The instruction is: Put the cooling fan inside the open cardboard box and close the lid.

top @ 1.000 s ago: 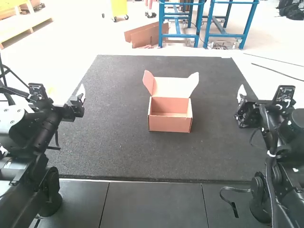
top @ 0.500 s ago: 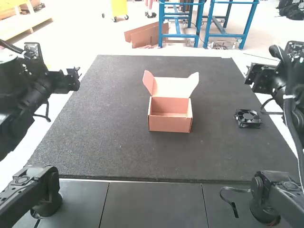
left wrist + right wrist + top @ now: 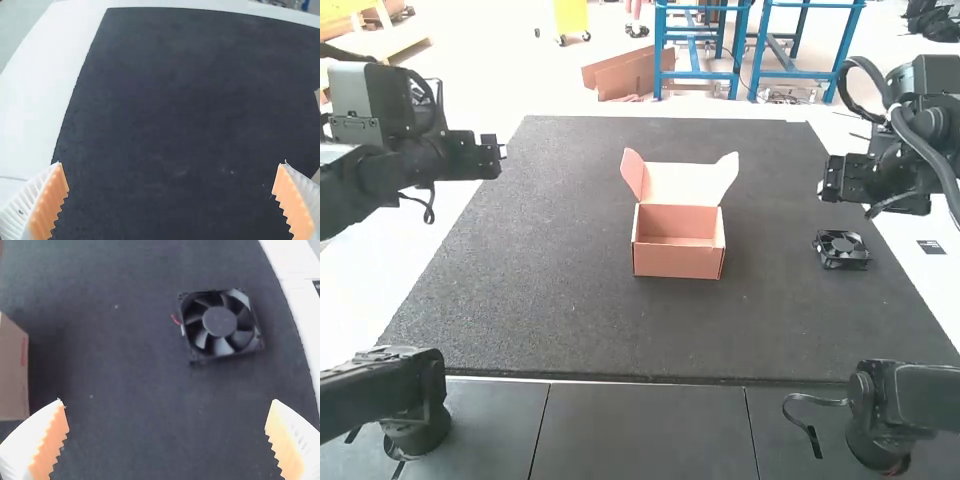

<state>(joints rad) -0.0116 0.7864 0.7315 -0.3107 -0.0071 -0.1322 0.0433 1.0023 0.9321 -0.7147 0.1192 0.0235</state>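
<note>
Nothing done yet. My right gripper (image 3: 165, 412): jaws wide apart, empty. The cooling fan (image 3: 220, 325) lies flat on the mat (image 3: 190, 90) just ahead of them, untouched. My left gripper (image 3: 170, 172): jaws apart, over bare mat. The cardboard box (image 3: 678, 243) stands between my grippers, lid up. Grasp, drop-in and closing all remain.

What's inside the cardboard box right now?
Nothing shows inside the box: only its bare inner walls are visible. Its front wall hides the bottom, so that part can't be checked. The fan lies outside it on the mat.
</note>
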